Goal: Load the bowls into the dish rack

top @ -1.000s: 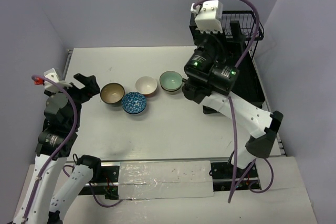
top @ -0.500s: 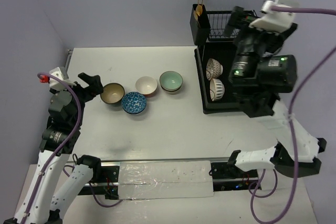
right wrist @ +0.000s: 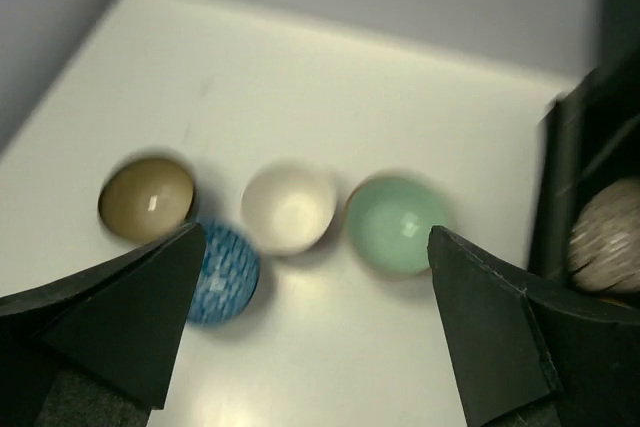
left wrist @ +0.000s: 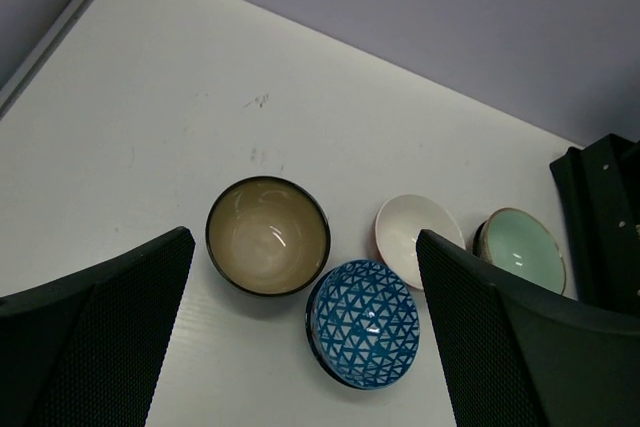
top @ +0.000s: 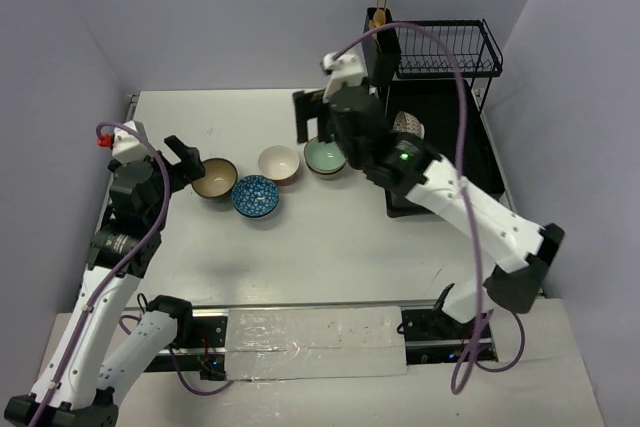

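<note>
Ceramic bowls, six counted: four upright on the white table (top: pixel 330 247), two in the black dish rack (top: pixel 445 97). Two grippers, both spread wide, both holding nothing. Ahead of the left gripper (top: pixel 188 162), between its two fingers: one tan dark-rimmed bowl (left wrist: pixel 267 250) toward the left finger, one blue patterned bowl (left wrist: pixel 362 322) just beside it and closer in, one white bowl with red outside (left wrist: pixel 415 237) by the right finger. Beyond that right finger: one mint green bowl (left wrist: pixel 520 252). Ahead of the right gripper (top: pixel 313 119), well above the table: white and mint bowls side by side between its fingers, tan and blue ones off by its left finger. Past its right finger, inside the rack: two brown-white patterned bowls (right wrist: pixel 605 237), tipped on edge, partly hidden.
</note>
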Tool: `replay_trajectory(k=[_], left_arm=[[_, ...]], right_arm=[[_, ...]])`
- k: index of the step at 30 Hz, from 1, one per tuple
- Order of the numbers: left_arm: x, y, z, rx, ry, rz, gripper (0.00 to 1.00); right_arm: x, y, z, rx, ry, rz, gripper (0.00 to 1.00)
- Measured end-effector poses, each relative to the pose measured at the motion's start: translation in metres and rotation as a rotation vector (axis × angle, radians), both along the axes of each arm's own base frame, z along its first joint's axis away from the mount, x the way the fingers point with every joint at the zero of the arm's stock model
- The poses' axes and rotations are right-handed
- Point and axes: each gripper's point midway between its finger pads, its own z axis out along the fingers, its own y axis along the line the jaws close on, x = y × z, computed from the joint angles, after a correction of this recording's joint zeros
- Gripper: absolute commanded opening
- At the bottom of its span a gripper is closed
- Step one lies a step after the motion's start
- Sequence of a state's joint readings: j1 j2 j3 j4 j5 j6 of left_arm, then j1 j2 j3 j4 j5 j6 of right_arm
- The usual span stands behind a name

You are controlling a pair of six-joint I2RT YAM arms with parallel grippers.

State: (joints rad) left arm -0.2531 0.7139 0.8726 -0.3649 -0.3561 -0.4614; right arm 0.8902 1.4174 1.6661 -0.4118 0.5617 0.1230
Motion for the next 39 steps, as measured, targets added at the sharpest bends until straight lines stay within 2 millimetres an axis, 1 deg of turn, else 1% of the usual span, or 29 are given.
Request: replay_trajectory(k=[2,4,5,6,9,10,12,17,19,21,22,25,34,39], left_arm=[[0.002,0.000,-0.008,0.009,0.029,0.000,0.99],[0.004,-0.001,-0.016,0.019,0.060,-0.001,0.99],[0.005,-0.001,-0.020,0.023,0.074,-0.001,0.99],[0.006,-0.001,-0.023,0.025,0.082,-0.001,0.99],[0.007,-0.002,-0.032,0.031,0.106,-0.001,0.99],[0.007,-0.002,-0.034,0.033,0.112,-0.001,0.99],[0.007,-0.002,-0.039,0.036,0.123,-0.001,0.99],[0.006,-0.001,-0.050,0.042,0.146,-0.001,0.99],[0.005,-0.001,-0.054,0.044,0.154,-0.001,0.99],[0.005,-0.001,-0.055,0.045,0.157,-0.001,0.99],[0.005,-0.001,-0.055,0.045,0.158,-0.001,0.99],[0.005,-0.001,-0.055,0.045,0.157,-0.001,0.99],[0.006,-0.001,-0.057,0.049,0.162,-0.002,0.99],[0.006,-0.001,-0.057,0.050,0.163,-0.003,0.99]], right_arm=[[-0.001,0.026,-0.056,-0.023,0.154,0.067,0.99],[-0.007,0.044,-0.101,-0.028,0.287,0.106,0.96],[-0.010,0.051,-0.123,-0.028,0.355,0.116,0.93],[-0.013,0.055,-0.139,-0.028,0.403,0.120,0.91],[-0.020,0.066,-0.179,-0.019,0.524,0.113,0.84],[-0.020,0.071,-0.191,-0.016,0.556,0.108,0.83],[-0.020,0.079,-0.214,-0.020,0.612,0.096,0.78],[-0.024,0.099,-0.279,-0.066,0.754,0.082,0.74],[-0.028,0.104,-0.301,-0.081,0.802,0.078,0.72],[-0.031,0.106,-0.317,-0.090,0.835,0.066,0.67],[-0.031,0.108,-0.322,-0.090,0.844,0.058,0.64],[-0.029,0.112,-0.331,-0.078,0.857,0.036,0.60],[-0.014,0.125,-0.328,-0.011,0.829,-0.008,0.50],[-0.004,0.133,-0.337,0.001,0.819,-0.036,0.44]])
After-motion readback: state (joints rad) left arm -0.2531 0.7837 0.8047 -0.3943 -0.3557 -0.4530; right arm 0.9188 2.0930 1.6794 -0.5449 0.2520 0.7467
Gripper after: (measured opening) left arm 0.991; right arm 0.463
